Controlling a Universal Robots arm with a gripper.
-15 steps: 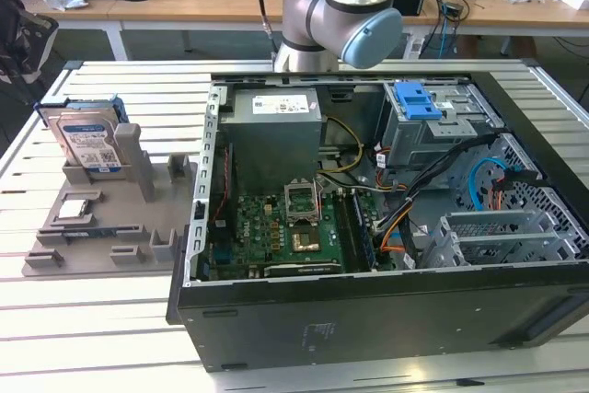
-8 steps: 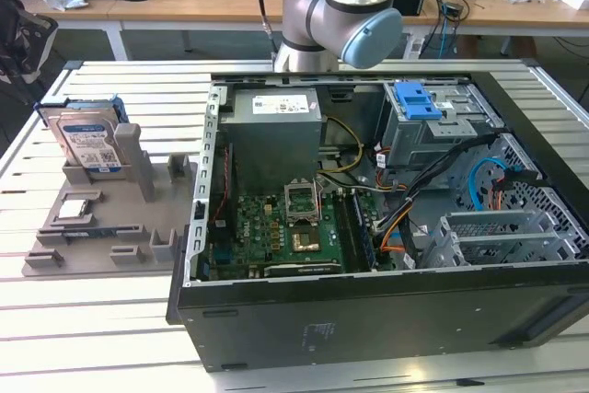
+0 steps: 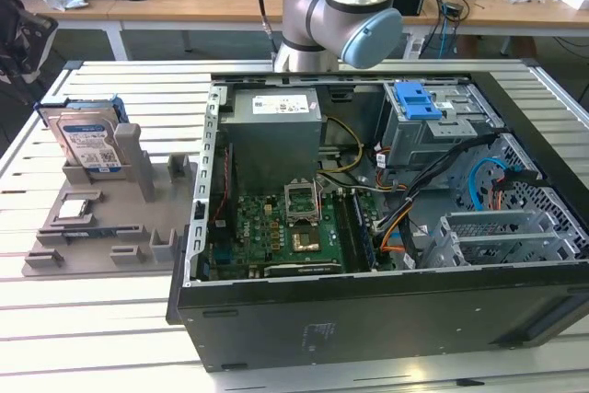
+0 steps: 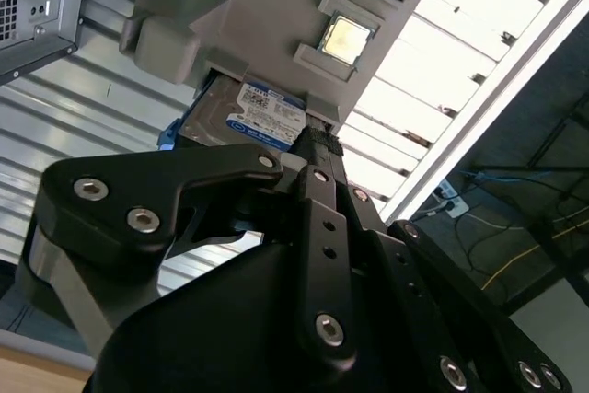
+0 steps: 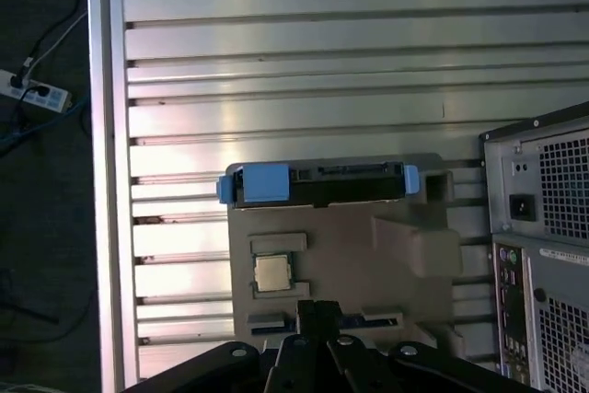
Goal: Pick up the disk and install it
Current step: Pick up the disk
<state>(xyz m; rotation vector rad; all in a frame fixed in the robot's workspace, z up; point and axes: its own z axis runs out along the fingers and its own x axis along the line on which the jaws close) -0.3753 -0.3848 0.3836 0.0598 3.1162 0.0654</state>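
My end effector: clenched on nothing, tips pressed together; I held it above the grey holder, apart from the disk.
Disk: stood on edge in a slot of the holder, blue rails on its sides, untouched by me.
Holder's other pocket: a processor chip lay flat in it.
Table: slatted metal; it carried the holder at the exterior view's left, just beside the open computer case.
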